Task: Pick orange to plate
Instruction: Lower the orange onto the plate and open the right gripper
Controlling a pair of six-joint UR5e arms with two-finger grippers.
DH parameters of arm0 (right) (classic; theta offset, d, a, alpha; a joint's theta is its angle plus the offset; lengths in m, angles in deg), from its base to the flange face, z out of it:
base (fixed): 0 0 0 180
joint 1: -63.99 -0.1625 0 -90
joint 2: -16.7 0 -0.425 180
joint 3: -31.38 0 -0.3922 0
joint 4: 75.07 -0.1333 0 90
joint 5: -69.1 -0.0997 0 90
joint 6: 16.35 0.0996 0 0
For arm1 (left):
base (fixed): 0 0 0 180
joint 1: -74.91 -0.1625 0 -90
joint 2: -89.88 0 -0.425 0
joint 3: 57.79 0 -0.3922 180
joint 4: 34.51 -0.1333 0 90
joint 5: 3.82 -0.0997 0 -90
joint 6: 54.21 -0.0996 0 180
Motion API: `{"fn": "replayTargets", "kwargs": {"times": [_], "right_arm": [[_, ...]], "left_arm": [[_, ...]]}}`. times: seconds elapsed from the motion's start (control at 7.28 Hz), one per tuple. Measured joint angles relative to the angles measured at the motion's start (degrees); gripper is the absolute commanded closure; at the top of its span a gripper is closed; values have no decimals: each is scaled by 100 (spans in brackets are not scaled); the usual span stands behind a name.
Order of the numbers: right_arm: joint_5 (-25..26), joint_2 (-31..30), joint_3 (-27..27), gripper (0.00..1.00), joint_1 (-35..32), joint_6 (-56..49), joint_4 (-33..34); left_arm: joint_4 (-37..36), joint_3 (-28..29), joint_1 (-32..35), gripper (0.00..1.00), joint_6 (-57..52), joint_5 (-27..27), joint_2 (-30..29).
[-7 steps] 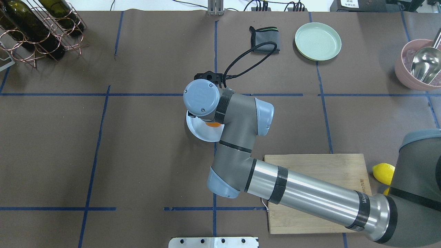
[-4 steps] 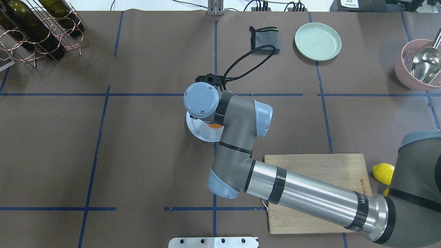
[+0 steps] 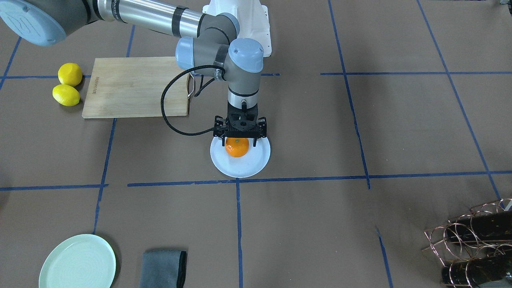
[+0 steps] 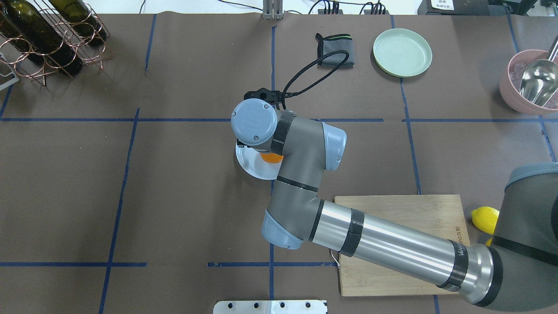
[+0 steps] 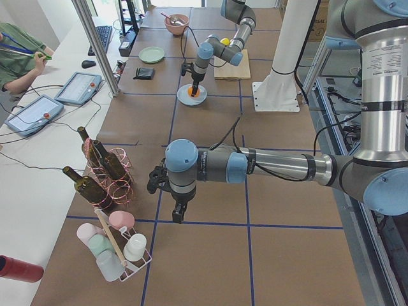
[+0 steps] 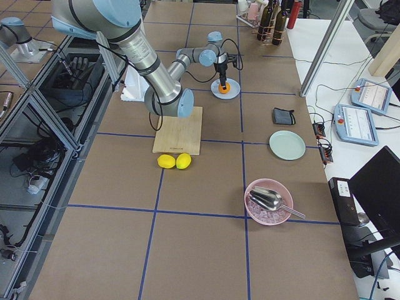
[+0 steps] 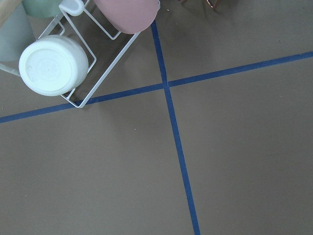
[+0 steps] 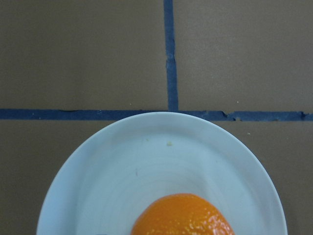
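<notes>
Fingers of the right claw (image 3: 241, 137) are hanging spread just above the orange (image 3: 237, 148), sitting on the plate (image 3: 252, 166) near the middle of the tabletop (image 3: 360, 120). Left claw (image 5: 180, 215) is hovering by the bottle rack (image 5: 105, 172); I cannot tell its grip.

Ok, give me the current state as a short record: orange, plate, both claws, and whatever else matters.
orange: resting on the plate, slightly off centre, stem dimple up
plate: pale bluish-white, flat on the table beside a tape crossing
right claw: directly above the orange, fingers spread wider than the fruit, looks open
left claw: far from the plate, pointing down near the cup rack; open or shut cannot be told
task status: orange appears placed
other: two lemons beside the cutting board
</notes>
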Motion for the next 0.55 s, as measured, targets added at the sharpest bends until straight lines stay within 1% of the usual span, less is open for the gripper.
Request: {"fn": "replayTargets", "kwargs": {"times": [0.14, 0.27, 0.41, 0.55], "right_arm": [[-247, -29, -147, 0, -231, -187, 41], [-634, -84, -311, 0, -582, -521, 154], [-1030, -188, -482, 0, -1000, -1053, 325], [-1460, -469, -711, 0, -1514, -1783, 447]], "left_arm": [[2, -3, 0, 0, -6, -6, 0], [1, -5, 0, 0, -14, -18, 10], [-7, -11, 5, 0, -22, -23, 21], [-21, -33, 12, 0, -21, -18, 20]]}}
